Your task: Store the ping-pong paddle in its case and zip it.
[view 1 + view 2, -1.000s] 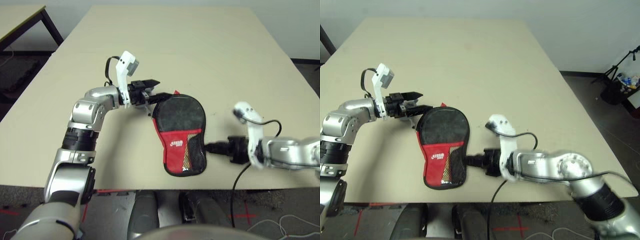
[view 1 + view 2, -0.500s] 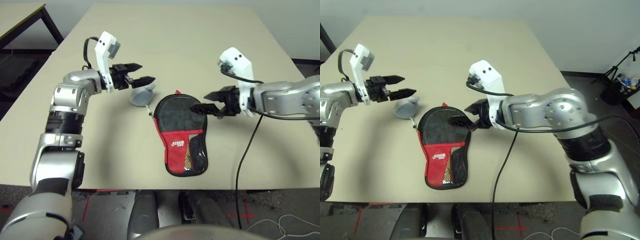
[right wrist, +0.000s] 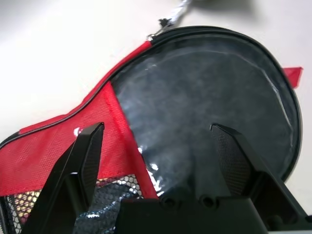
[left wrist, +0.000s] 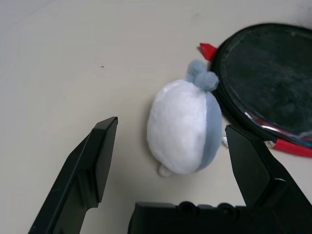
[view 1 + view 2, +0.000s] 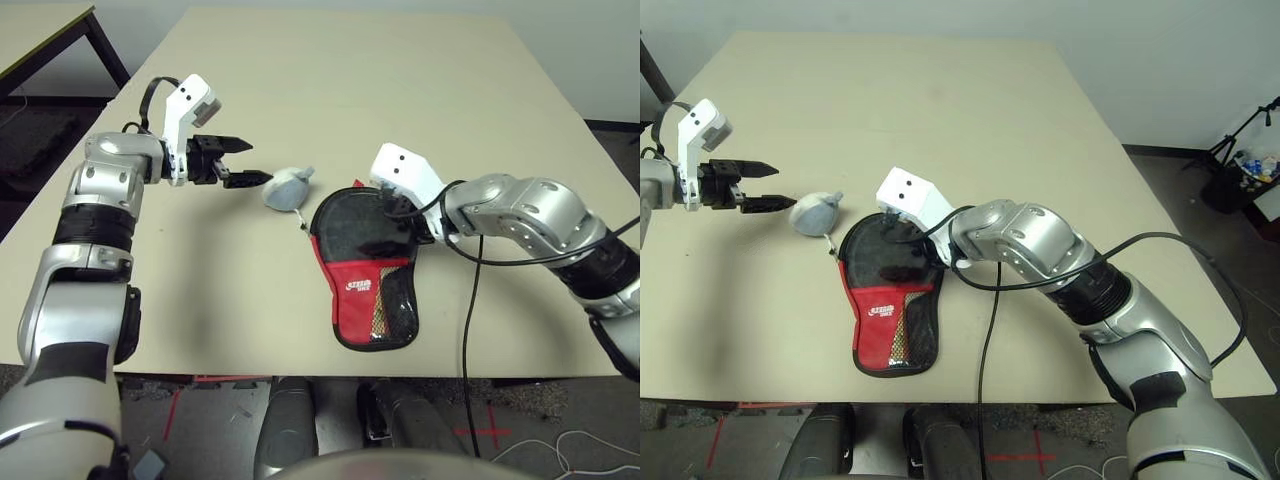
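Observation:
The case (image 5: pixel 352 286) lies flat near the table's front edge, round end away from me, red panel with white logo on its neck. Through its clear plastic shows the paddle's black face (image 3: pixel 204 97), and the striped handle (image 5: pixel 376 312) shows through the mesh. The zipper pull (image 3: pixel 165 22) sits at the round end's left rim. My right gripper (image 3: pixel 156 127) hovers open just above the round end (image 5: pixel 393 207). My left gripper (image 5: pixel 255 162) is open, left of the case, with nothing between its fingers.
A grey and white fuzzy ball (image 5: pixel 285 187) lies between the left gripper and the case, seemingly attached to the zipper pull by a short chain. A black cable (image 5: pixel 468 300) hangs from my right wrist across the table's front right. A second table (image 5: pixel 40 40) stands far left.
My left gripper has drawn back leftwards from the case's rim, uncovering the fuzzy ball. My right arm has swung from the handle end round to above the round end.

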Robot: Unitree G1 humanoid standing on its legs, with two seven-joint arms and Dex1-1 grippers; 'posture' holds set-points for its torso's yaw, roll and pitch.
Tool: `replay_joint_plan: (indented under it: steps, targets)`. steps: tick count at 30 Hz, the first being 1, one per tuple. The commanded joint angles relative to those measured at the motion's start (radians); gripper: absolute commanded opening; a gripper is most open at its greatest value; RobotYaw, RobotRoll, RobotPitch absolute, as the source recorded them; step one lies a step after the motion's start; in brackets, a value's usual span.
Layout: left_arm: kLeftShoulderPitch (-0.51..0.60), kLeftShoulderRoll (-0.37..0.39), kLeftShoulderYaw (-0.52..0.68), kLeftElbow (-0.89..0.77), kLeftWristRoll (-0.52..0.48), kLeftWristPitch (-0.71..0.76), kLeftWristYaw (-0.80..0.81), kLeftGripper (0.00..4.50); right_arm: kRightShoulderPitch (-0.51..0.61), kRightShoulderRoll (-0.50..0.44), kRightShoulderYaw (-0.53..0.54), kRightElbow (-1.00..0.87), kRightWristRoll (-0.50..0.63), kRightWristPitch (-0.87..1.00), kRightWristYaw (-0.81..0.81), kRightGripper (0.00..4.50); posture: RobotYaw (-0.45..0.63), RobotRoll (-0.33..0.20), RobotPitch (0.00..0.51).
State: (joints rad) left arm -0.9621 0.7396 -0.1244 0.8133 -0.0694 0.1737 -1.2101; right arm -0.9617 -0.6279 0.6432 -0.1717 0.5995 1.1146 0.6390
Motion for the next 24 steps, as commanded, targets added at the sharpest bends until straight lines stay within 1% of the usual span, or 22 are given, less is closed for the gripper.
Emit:
replay_joint_plan:
  steps: [1,7,11,17,21,24]
  targets:
    - [-0.014,-0.033,-0.033,0.073,0.061,-0.077,0.022,4.5,-0.018,0.028,0.02,0.028,-0.066,0.011,0.043,4.49,0.1,0.0,0.084]
    - [-0.054,-0.082,-0.064,0.195,0.147,-0.175,0.078,4.5,-0.027,0.07,0.014,0.055,-0.143,0.009,0.091,4.49,0.09,0.0,0.084]
    - [-0.076,-0.118,-0.073,0.256,0.18,-0.211,0.102,4.5,-0.025,0.083,0.019,0.064,-0.186,0.005,0.12,4.49,0.09,0.0,0.084]
    - [-0.082,-0.16,-0.078,0.272,0.192,-0.229,0.058,4.5,-0.018,0.112,0.029,0.1,-0.245,0.002,0.156,4.49,0.09,0.0,0.088]
    - [-0.084,-0.169,-0.079,0.276,0.201,-0.219,0.036,4.5,-0.017,0.139,0.039,0.151,-0.286,-0.023,0.176,4.49,0.09,0.0,0.092]
    - [-0.078,-0.167,-0.082,0.268,0.205,-0.22,0.007,3.93,-0.016,0.158,0.041,0.179,-0.31,-0.031,0.191,4.5,0.09,0.0,0.104]
